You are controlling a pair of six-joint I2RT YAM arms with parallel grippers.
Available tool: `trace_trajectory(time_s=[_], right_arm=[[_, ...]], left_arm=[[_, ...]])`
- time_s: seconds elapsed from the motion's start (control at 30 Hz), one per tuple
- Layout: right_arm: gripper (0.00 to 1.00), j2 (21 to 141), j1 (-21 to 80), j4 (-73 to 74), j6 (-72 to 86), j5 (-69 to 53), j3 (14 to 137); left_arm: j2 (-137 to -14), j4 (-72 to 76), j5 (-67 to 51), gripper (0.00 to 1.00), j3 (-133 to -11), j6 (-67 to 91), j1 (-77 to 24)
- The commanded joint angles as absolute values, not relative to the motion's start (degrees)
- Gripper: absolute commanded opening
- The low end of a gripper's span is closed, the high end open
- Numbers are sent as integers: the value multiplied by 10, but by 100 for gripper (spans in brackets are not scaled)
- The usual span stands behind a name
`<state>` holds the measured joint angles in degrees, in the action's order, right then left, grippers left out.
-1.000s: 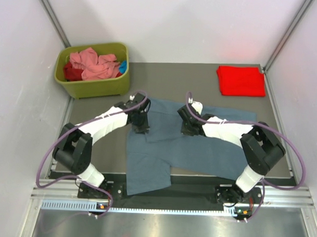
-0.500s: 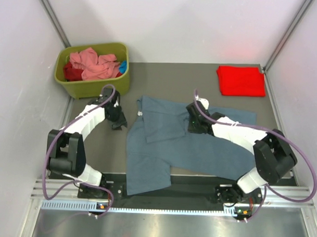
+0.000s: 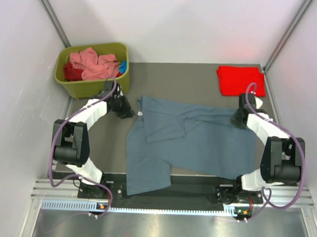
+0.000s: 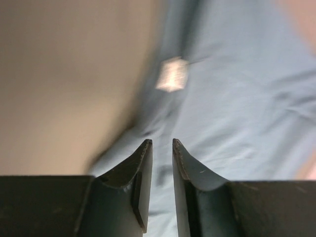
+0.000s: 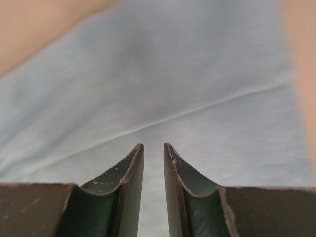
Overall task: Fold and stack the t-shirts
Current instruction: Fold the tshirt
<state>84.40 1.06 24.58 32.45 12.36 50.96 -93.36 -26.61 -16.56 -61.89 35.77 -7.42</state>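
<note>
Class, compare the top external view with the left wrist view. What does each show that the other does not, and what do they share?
Only the top external view shows the olive bin of crumpled t-shirts, the folded red t-shirt and the right tool. Only the left wrist view shows the left tool close up, its fingers a little apart with nothing between them. Both show the blue-grey t-shirt, its white neck label and bare table.

Overhead view, wrist views close over shirt
</note>
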Motion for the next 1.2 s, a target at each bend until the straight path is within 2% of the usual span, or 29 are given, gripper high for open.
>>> trace_trajectory(time_s=[0.0,0.23,0.53,0.7,1.17], right_arm=[[24,852,-53,241,305,113,498],[24,899,-104,222,299,123,504],[23,979,-145,236,251,175,549],[22,1014,-162,238,245,192,591],[22,1125,-165,233,214,233,721]], left_arm=[[-952,-179,-225,26,-689,353,-105],[-1071,-188,-196,26,-815,307,-185],[-1279,-324,-39,25,-1063,260,-203],[-1318,-329,-5,24,-1087,255,-204],[-1403,-305,-15,24,-1184,231,-206]])
